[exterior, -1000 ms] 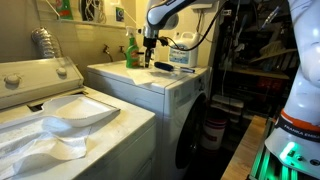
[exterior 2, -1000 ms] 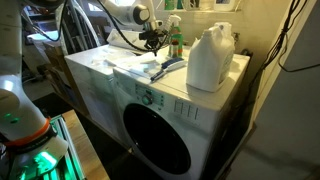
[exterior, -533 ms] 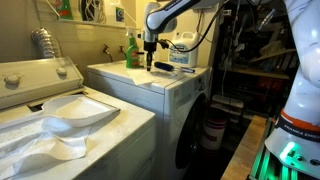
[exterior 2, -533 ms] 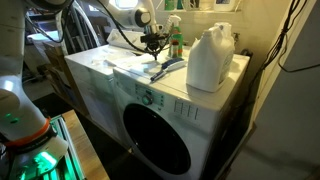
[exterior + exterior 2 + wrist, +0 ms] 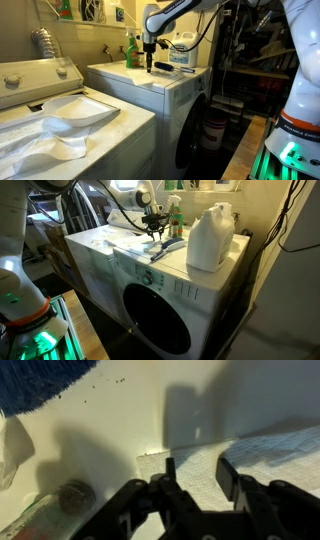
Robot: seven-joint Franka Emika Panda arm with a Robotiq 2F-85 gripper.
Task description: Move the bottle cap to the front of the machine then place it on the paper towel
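Note:
My gripper (image 5: 197, 465) is open and empty, and it hangs just above the white paper towel (image 5: 250, 450) on the flat top of the white front-loading machine (image 5: 178, 98). A green spray bottle stands on the machine top beside the towel's corner, apart from the fingers. In both exterior views the gripper (image 5: 150, 63) (image 5: 153, 226) points down over the back of the machine top (image 5: 100, 250). The cap can't be made out in any view.
A large white jug (image 5: 210, 238) stands on the machine's far corner. A green spray bottle (image 5: 131, 50) (image 5: 176, 220) stands at the back. Blue and white items (image 5: 165, 248) lie beside the towel. A white top-loading washer (image 5: 60, 115) stands alongside.
The gripper has shifted only slightly, a little lower over the towel. Nothing else has moved.

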